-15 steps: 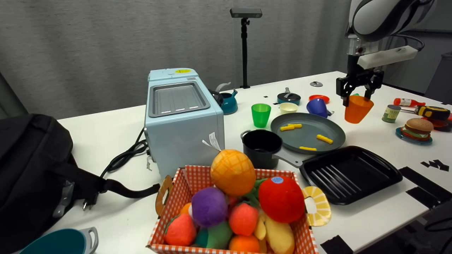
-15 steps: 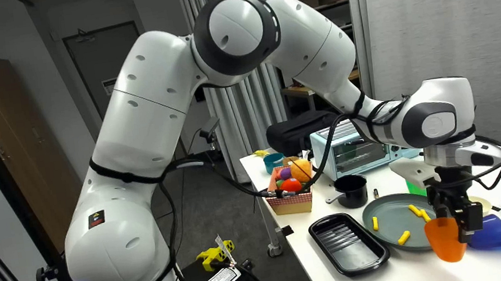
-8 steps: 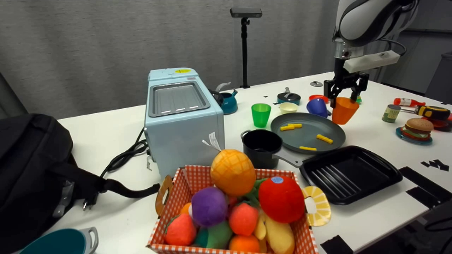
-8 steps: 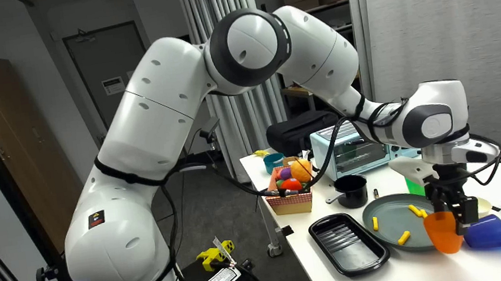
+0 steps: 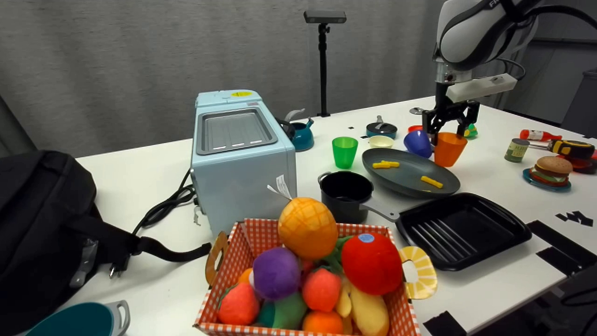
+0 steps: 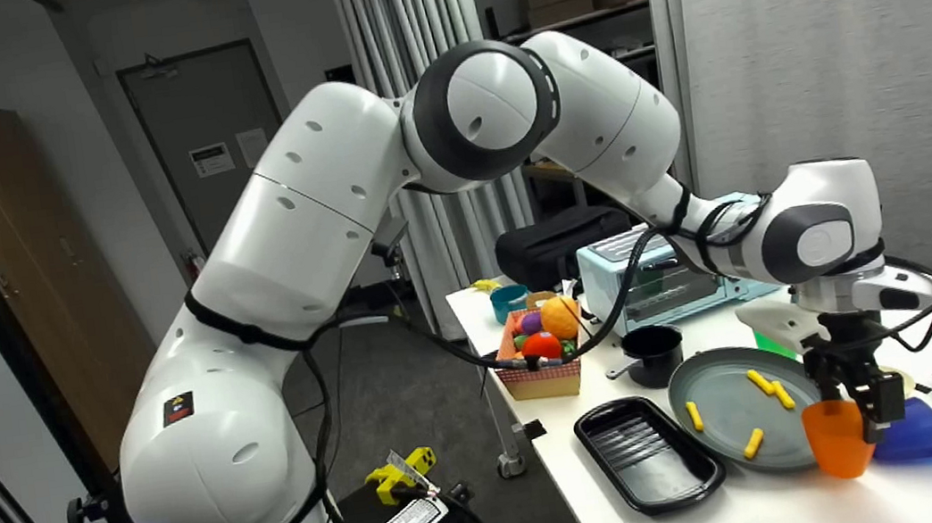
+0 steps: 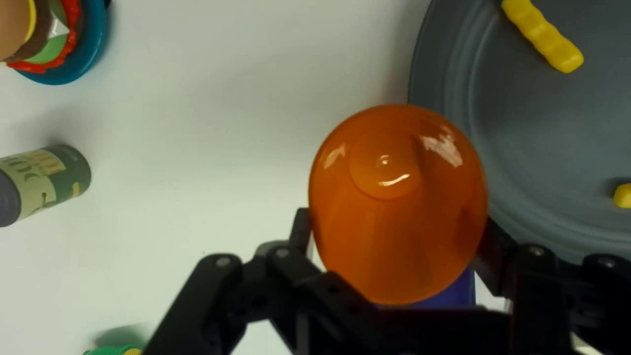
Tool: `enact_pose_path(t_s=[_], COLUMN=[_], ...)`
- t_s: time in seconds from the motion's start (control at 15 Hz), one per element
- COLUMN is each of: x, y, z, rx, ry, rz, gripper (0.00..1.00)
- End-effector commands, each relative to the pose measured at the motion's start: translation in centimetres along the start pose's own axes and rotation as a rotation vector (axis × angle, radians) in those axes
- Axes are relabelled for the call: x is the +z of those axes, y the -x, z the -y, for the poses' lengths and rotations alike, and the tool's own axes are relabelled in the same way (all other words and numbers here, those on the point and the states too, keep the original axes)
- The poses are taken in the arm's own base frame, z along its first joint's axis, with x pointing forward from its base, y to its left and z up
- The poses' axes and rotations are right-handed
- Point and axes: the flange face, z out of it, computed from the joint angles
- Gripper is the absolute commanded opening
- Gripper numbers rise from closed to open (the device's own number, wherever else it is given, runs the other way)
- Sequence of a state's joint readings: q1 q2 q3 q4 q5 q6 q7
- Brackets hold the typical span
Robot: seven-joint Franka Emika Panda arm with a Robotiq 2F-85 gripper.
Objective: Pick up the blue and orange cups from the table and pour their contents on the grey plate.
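Filling the bottom middle of an exterior view, a red-checked basket (image 5: pixel 261 229) holds plush fruit (image 5: pixel 308 228), with a teal pot (image 5: pixel 72 317) cut off in the lower left corner and a black bag (image 5: pixel 42 224) along the left edge. Beyond the basket, right of centre, come a black tray (image 5: pixel 485 224) and a dark saucepan (image 5: pixel 339 205) whose grey handle points right; a pale blue toaster oven (image 5: pixel 245 182) stands to their left. Next back is the grey plate (image 5: pixel 403 178), tilted with its near edge raised; in an exterior view four yellow sticks (image 6: pixel 753 443) show on it. By its right end the gripper (image 5: pixel 448 138) pinches the orange cup (image 5: pixel 449 150) between its two fingers, the cup leaning slightly. The wrist view has this cup overlapping the plate's rim, though whether they touch cannot be told. Just behind the plate, the blue cup (image 5: pixel 417 143) sits tilted. A green cup (image 5: pixel 344 152) stands upright off the plate's left end, and toward the right edge are a toy burger (image 5: pixel 551 171) and, past it, a can (image 5: pixel 517 151). Farther up the frame sit a cream bowl (image 5: pixel 381 142), a teal kettle (image 5: pixel 303 137) and a lidded pan (image 5: pixel 381 131); behind them a black camera stand (image 5: pixel 322 70) rises before a grey curtain (image 5: pixel 140 60).
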State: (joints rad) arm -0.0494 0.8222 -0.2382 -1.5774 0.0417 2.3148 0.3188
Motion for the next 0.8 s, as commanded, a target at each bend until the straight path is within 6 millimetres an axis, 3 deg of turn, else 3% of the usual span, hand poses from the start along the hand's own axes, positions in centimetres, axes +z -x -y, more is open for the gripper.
enact_pose_path(t_s=[0.0, 0.73], x=[-0.1, -1.0], y=[-1.0, -2.0], z=[0.0, -1.9], rx=[0.013, 0.037], ry=[0.014, 0.0], rz=[0.01, -0.007], gripper=[0.51, 0.51])
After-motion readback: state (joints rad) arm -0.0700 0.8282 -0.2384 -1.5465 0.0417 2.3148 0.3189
